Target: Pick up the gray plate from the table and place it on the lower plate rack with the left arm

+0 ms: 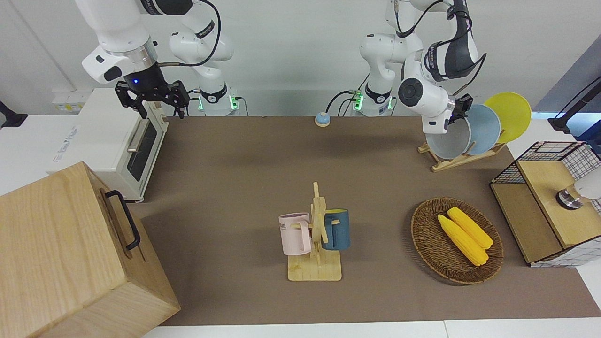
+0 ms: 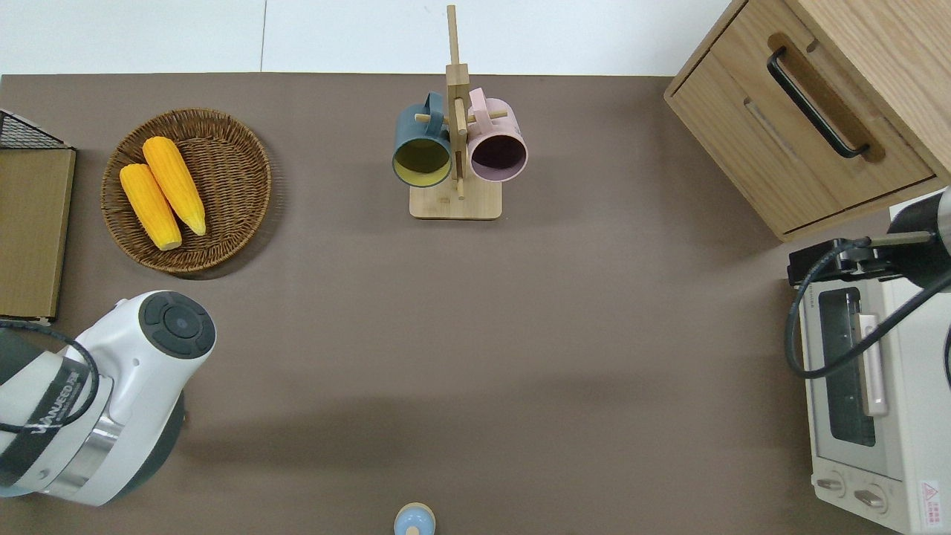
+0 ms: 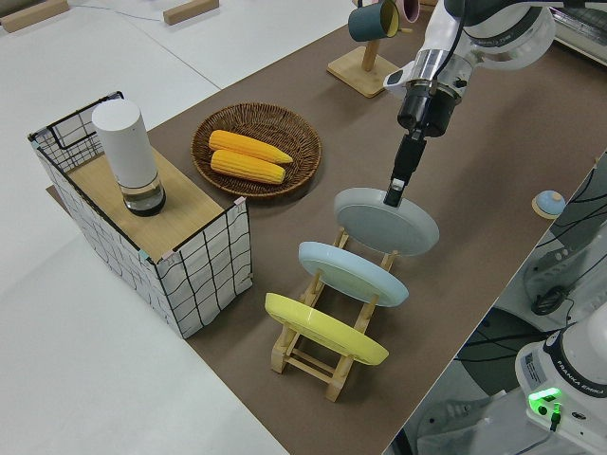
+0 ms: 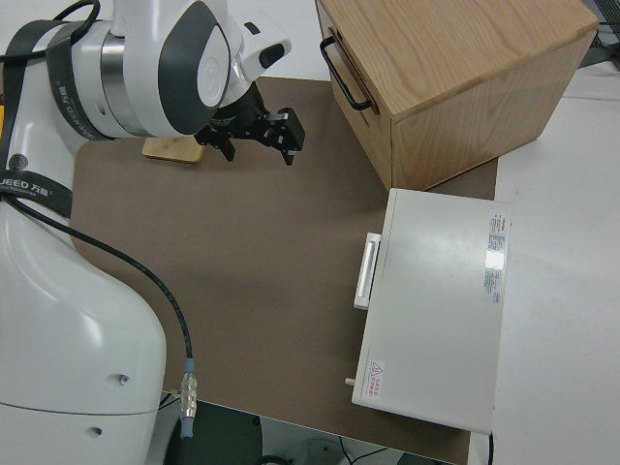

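The smooth round gray plate (image 3: 387,221) stands tilted on edge in the light-wood lower plate rack (image 3: 327,355), beside the light-blue plate (image 3: 353,272). The left tool (image 3: 395,194) pinches its upper rim. The right arm is parked.

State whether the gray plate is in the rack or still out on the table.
In the rack. The gray plate stands tilted in the rack, in line with the blue plate and yellow plate; the left gripper pinches its upper rim.

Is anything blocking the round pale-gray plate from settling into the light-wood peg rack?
Nothing visible. The left gripper holds the gray plate by its rim at the rack's free end slot; the light-blue plate and yellow plate fill other slots.
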Motion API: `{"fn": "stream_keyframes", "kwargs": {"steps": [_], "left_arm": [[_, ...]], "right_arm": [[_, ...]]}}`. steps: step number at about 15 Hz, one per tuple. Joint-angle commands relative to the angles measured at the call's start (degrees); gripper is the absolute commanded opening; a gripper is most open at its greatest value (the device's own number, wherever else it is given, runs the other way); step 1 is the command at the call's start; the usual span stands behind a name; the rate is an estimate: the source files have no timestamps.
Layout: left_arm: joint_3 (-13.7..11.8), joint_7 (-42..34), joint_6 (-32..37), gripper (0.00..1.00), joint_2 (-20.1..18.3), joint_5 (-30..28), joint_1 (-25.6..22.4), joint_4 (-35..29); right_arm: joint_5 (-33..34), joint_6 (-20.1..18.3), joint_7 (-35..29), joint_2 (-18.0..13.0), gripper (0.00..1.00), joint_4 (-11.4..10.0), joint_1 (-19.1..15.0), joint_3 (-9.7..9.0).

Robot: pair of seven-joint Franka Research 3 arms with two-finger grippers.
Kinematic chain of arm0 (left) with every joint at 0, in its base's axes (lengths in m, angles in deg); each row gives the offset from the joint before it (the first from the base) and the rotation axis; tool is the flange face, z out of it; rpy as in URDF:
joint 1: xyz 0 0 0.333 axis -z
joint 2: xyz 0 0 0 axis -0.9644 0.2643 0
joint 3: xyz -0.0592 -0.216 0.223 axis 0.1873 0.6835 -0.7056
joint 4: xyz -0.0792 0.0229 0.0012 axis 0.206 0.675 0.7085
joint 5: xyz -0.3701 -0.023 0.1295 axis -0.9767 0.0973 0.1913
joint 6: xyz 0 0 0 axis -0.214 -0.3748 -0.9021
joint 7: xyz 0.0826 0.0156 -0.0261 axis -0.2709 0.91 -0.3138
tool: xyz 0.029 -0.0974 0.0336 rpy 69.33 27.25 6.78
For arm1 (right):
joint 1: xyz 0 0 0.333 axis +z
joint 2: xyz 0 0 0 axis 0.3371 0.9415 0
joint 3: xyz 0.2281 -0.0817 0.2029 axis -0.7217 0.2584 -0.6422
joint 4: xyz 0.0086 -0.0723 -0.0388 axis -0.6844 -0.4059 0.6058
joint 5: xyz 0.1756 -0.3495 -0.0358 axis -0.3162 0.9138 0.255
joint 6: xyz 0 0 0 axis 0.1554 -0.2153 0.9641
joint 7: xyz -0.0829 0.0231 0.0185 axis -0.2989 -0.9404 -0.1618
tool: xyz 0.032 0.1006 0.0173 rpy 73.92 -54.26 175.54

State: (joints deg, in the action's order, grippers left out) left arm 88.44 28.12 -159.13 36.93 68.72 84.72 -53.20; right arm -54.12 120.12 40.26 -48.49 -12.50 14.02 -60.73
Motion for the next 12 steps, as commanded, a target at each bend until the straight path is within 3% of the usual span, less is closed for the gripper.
{"fn": "stream_keyframes", "kwargs": {"steps": [1,4,6,7,8,12], "left_arm": [[0.0,4.0,-1.8,0.0,2.0,1.5,0.0,-0.4],[0.0,4.0,-2.7,0.0,2.0,1.5,-0.2,-0.4],[0.0,3.9,-2.7,0.6,2.6,1.6,-0.1,-0.4],[0.0,3.9,-2.8,0.83,2.7,1.6,-0.1,-0.4],[0.0,3.9,-2.8,0.99,2.7,1.6,-0.1,-0.4],[0.0,3.8,-2.6,1.0,2.6,1.6,0.0,-0.4]], "right_arm": [[-0.2,-0.3,-0.2,0.1,0.983,0.3,-0.1,-0.17],[-0.2,-0.3,-0.2,0.1,0.983,0.3,-0.1,-0.17],[-0.2,-0.3,-0.2,0.1,0.983,0.3,-0.1,-0.17],[-0.2,-0.3,-0.2,0.1,0.983,0.3,-0.1,-0.17],[-0.2,-0.3,-0.2,0.1,0.983,0.3,-0.1,-0.17],[-0.2,-0.3,-0.2,0.1,0.983,0.3,-0.1,-0.17]]}}
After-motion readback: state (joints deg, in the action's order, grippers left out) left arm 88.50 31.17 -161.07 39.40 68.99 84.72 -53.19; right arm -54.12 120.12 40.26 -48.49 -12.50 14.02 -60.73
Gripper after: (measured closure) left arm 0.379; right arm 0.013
